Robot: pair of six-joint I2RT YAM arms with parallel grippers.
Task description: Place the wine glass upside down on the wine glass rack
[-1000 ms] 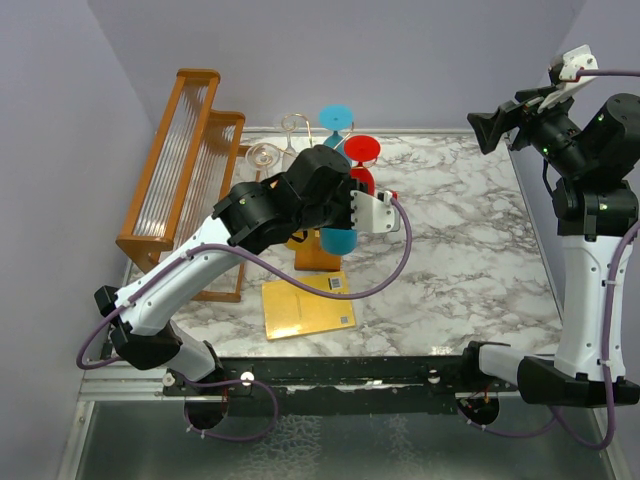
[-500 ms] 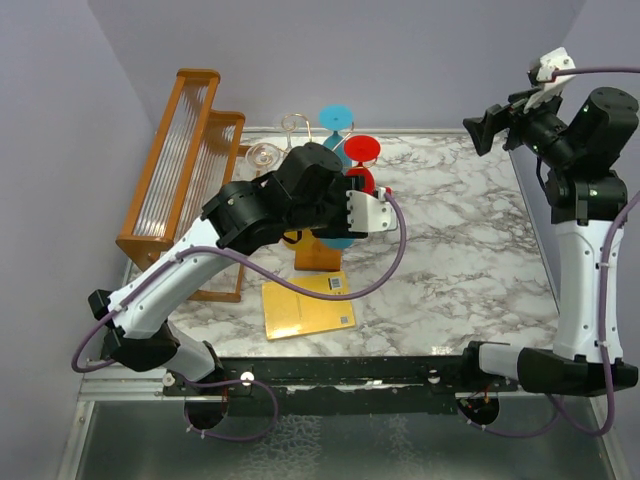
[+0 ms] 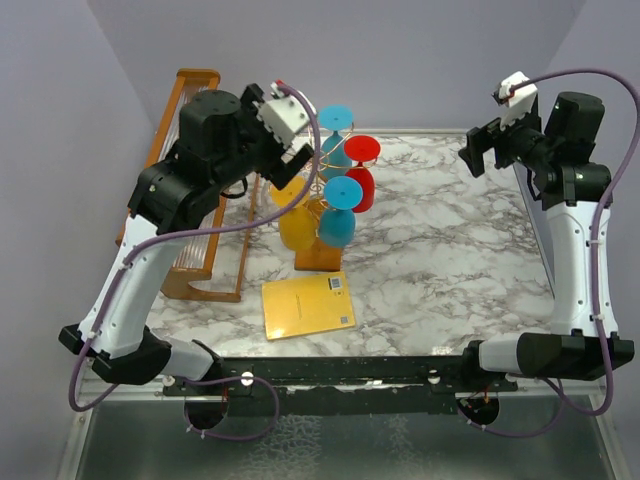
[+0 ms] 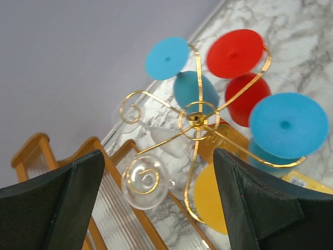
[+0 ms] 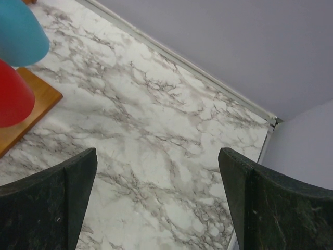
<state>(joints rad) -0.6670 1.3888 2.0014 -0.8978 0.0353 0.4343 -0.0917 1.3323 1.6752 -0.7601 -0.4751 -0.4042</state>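
Top view alone gives both arms whole. The left gripper (image 3: 288,168) is up high, with the wine glass rack (image 3: 322,205) just below its jaws. The right gripper (image 3: 478,148) is up too, the rack well apart from its jaws across the table (image 3: 450,260).

Left wrist view alone shows the L jaws wide apart, nothing btwn them, looking down at a slant on the rack's gold hub & spiral arms. The wine glass (image 4: 287,125), blue, hangs upside down on the rack, foot up, below the jaw at picture right.

Right wrist view: R jaws apart & empty, bare marble under them. Past the jaw at picture left are a corner of the rack's wooden base, a red glass (image 5: 13,96) & a blue bowl (image 5: 21,31) (which blue glass, can't tell).

Also on the rack under the L jaws: second blue glass (image 4: 166,57), yellow glass (image 4: 213,200), and clear glasses (image 4: 144,182) nearer the picture-left jaw. The wooden frame (image 3: 197,78) w/ clear rods sits beyond that jaw, partly hidden by the L arm in top view. A yellow flat packet (image 3: 308,305) lies just beside the rack base. Table is white-grey marble; walls (image 3: 400,60) pale lilac.
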